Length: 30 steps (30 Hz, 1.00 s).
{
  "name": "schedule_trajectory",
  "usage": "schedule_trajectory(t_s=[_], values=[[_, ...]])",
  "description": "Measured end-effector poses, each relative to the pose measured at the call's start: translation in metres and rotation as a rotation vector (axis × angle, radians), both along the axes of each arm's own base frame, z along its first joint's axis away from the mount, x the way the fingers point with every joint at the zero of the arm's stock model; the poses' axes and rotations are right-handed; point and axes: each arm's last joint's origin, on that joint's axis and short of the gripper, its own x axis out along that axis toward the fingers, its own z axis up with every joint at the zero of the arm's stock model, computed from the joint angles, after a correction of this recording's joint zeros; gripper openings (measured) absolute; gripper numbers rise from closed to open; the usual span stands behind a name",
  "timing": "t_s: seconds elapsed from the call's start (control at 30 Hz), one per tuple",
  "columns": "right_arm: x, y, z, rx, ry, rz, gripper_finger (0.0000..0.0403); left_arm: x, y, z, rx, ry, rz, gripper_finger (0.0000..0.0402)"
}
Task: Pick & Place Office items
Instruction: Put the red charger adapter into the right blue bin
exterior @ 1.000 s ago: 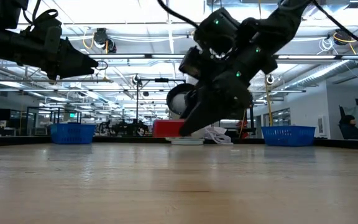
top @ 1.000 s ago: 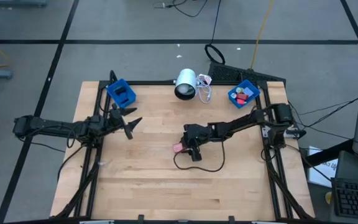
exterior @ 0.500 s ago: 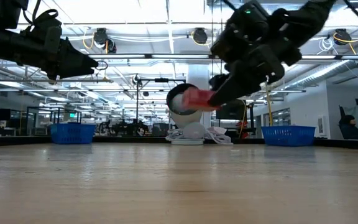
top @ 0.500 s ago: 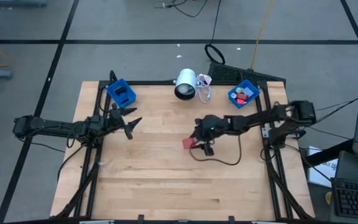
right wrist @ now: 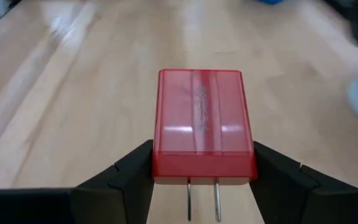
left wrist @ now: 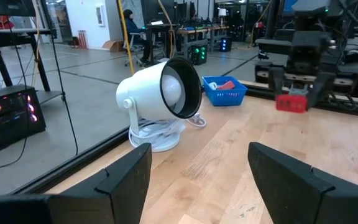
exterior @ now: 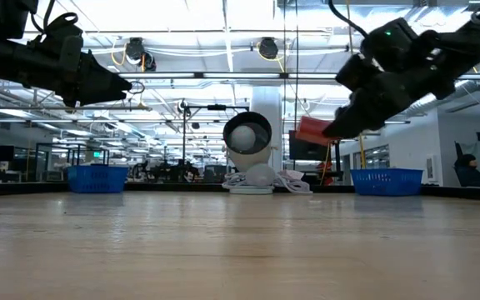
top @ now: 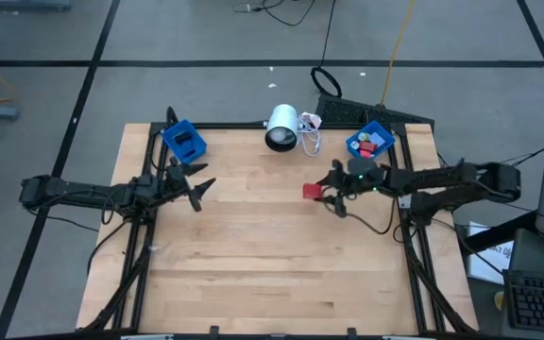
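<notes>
Right wrist view, closest to us: a flat red plastic plug-in charger block (right wrist: 204,121) with two metal prongs sits pinched between the right gripper (right wrist: 202,171)'s two dark fingers, prongs pointing back toward the wrist. From above, we see that gripper (top: 327,193) carrying the block in the air over the wooden table (top: 253,274), a little right of its middle, its arm reaching in low from the right. Just beyond stands a blue plastic bin (top: 369,142) with small coloured pieces. Farther left, the left gripper (top: 199,189) hovers with fingers spread, arm stretched level, near another blue plastic bin (top: 184,140). A white cylindrical lamp (top: 282,128) lies at the far edge.
</notes>
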Motion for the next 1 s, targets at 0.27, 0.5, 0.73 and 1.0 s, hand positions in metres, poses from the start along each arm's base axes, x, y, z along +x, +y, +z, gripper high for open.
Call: schedule_trajectory(t_s=[0.27,0.5,0.73,1.0], values=[[-0.031,-0.022,-0.005,0.012,-0.083,-0.284,0.0212,0.000,0.000,0.000,0.000,0.000,0.000,0.0271],[-0.053,-0.049,-0.009,-0.044,-0.061,-0.823,0.0212,0.000,0.000,0.000,0.000,0.000,0.000,0.0271],[-0.073,-0.069,-0.013,0.010,-0.062,-1.156,0.0211,0.000,0.000,0.000,0.000,0.000,0.000,0.0271],[-0.097,-0.089,-0.016,0.005,-0.032,-1.371,0.0211,0.000,0.000,0.000,0.000,0.000,0.000,0.0271]])
